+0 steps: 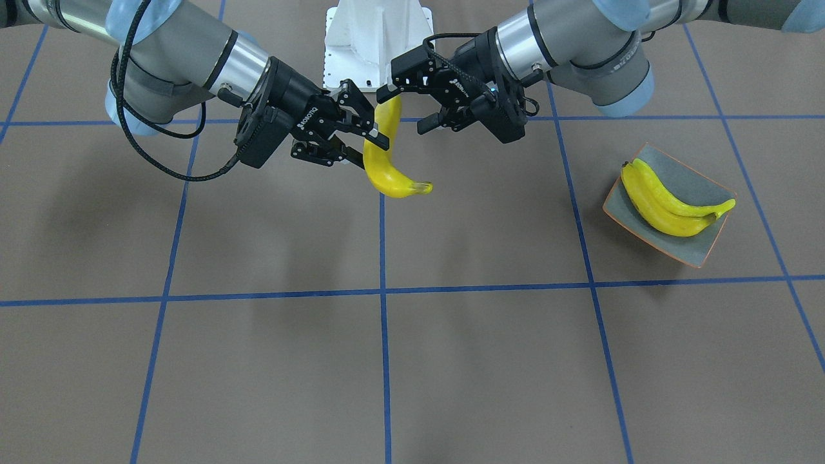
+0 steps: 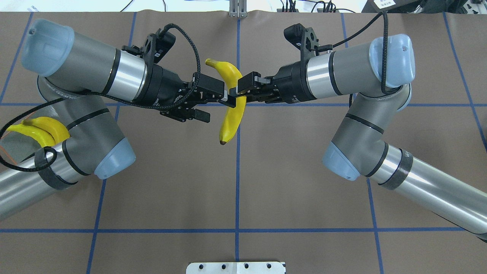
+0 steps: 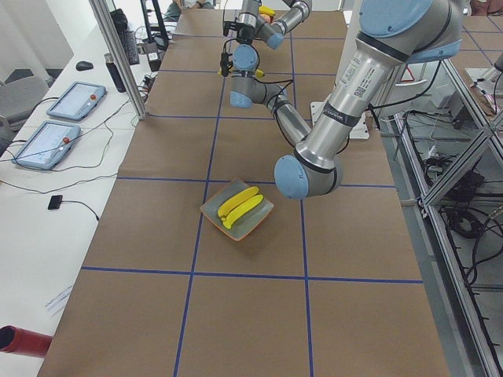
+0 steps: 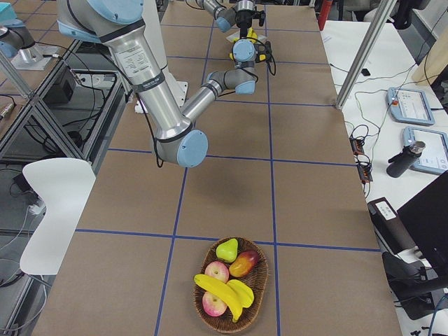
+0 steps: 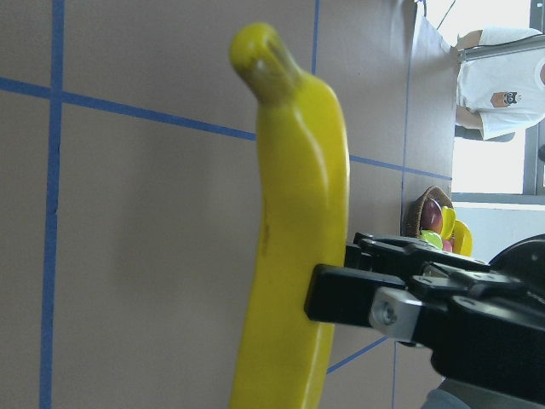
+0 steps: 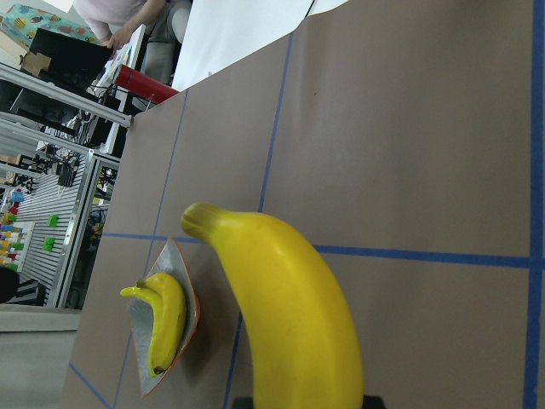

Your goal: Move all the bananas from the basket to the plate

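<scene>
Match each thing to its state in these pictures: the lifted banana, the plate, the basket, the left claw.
Things:
1. lifted banana
2. plate
3. basket
4. left claw

States:
A. open, beside a banana
B. holds apples and a pear
C. gripped by the right claw
D. carries two bananas

Pairs: 1-C, 2-D, 3-B, 4-A

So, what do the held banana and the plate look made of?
The held banana: probably plastic, glossy; even bright yellow with sharp highlights. The plate: ceramic or plastic, cannot tell which; smooth grey-green face, thin orange rim.
</scene>
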You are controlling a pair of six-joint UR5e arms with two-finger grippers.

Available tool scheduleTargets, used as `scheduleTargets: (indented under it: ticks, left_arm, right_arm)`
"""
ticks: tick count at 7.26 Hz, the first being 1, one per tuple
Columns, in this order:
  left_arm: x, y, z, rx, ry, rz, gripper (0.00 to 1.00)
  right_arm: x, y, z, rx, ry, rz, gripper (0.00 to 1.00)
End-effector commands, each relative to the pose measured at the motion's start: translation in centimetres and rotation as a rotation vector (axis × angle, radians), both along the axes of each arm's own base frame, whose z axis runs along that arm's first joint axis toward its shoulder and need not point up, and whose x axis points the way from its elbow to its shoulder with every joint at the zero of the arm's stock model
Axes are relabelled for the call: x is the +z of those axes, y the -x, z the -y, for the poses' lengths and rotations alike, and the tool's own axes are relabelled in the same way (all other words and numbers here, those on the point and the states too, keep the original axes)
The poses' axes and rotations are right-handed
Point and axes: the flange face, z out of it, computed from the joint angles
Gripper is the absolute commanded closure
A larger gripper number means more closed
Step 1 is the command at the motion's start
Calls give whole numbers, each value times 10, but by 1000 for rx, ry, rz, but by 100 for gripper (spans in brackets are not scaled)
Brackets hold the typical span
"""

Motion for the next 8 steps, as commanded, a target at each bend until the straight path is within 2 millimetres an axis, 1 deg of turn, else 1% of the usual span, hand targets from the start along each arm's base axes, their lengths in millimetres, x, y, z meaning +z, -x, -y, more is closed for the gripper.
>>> scheduleTargets:
  ticks: [1, 2, 6, 8]
  left_arm:
    - [-1, -6, -8, 12, -36, -13, 0]
    - [-1, -12, -13, 23, -42, -19, 0]
    - [0, -18, -13, 18, -44, -24, 3]
    - [0, -20, -13, 15, -43, -25, 12]
  right_arm:
    - [0, 0, -1, -11, 18, 3, 100]
    - [-1, 0, -2, -27, 30, 5, 100]
    - [-10, 0, -4, -50, 46, 20, 100]
    - [-12, -1, -7, -69, 41, 23, 100]
